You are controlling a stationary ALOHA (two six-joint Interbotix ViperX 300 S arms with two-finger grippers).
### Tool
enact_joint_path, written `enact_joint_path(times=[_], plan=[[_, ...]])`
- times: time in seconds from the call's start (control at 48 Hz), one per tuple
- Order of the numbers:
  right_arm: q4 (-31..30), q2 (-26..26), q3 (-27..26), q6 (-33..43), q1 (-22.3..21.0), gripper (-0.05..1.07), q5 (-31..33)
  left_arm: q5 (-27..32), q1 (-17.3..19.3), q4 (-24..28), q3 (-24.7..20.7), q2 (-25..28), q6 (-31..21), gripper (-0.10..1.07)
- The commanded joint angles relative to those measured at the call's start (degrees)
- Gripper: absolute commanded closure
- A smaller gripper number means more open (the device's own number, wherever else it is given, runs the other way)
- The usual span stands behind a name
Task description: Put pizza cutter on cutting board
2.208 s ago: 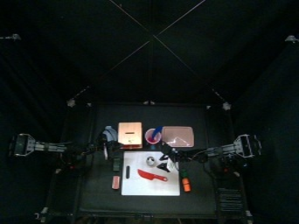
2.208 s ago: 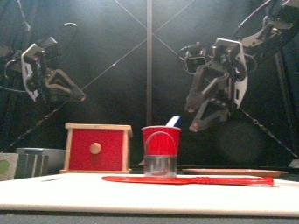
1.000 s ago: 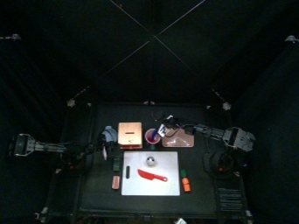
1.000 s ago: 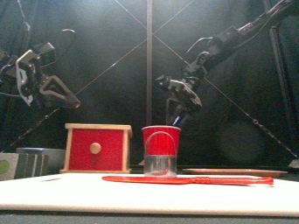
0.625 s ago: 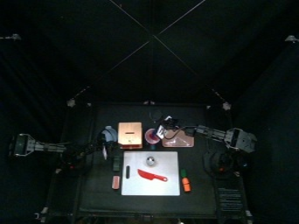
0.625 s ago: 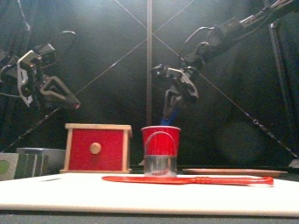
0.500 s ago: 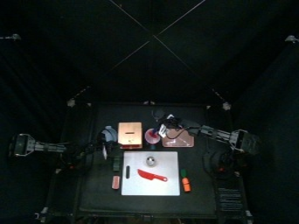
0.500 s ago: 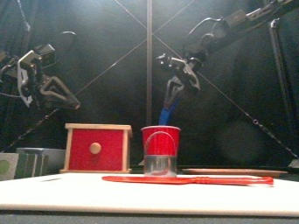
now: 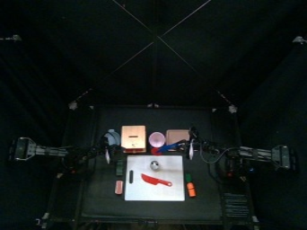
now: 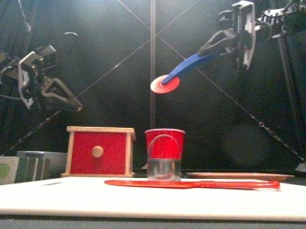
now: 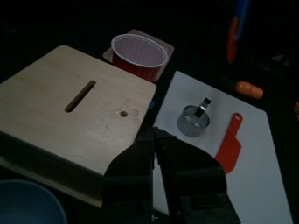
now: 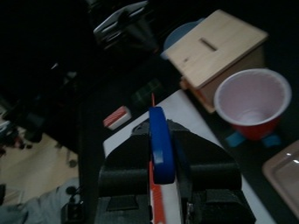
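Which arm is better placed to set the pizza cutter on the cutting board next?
Right: the right gripper holds the pizza cutter, raised in the air near the cutting board; the left gripper holds nothing.

The top camera looks down at a slant from far above the counter (image 9: 90, 180). The front camera sits at counter height, close. Both wrist cameras share the red cup (image 11: 140, 52).
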Motion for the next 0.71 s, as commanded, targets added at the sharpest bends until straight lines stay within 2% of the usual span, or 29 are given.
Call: enact_joint_path(times=[0.0, 0.104, 0.167, 0.292, 0.354, 0.417, 0.542, 0.604, 0.688], plan=[[1.0, 3.7, -0.8, 0.0, 3.6, 0.66, -4.5, -0.4, -0.1, -0.2, -1.5, 0.0, 0.0, 0.55], [7.5, 12.0, -1.5, -0.2, 7.6, 0.65, -7.0, -0.3, -0.2, -0.2, -1.6, 0.1, 0.0, 0.55], [9.7, 15.3, -1.6, -0.2, 8.1, 0.65, -9.2, -0.4, -0.1, -0.1, -1.5, 0.0, 0.0, 0.55], [12.0, 19.1, -2.1, 0.0, 7.9, 0.59, -9.4, -0.3, -0.4, -0.1, -1.3, 0.1, 0.0, 0.55], [13.7, 19.8, -1.8, -0.1, 7.8, 0.52, -8.9, -0.3, -0.4, -0.1, -1.2, 0.0, 0.0, 0.55], [14.2, 19.5, -1.0, -0.2, 7.7, 0.39, -7.9, -0.3, -0.4, -0.1, -1.2, 0.0, 0.0, 0.55], [14.0, 18.4, 0.6, -0.3, 6.4, 0.21, -5.3, -0.3, -0.5, -0.2, -1.2, 0.0, 0.0, 0.55], [13.5, 17.9, 0.8, -0.4, 5.4, 0.15, -3.7, -0.3, -0.5, -0.2, -1.2, 0.0, 0.0, 0.55], [11.3, 17.5, 0.8, -0.4, 3.7, 0.12, -1.8, -0.3, -0.5, -0.2, -1.3, 0.0, 0.0, 0.55]])
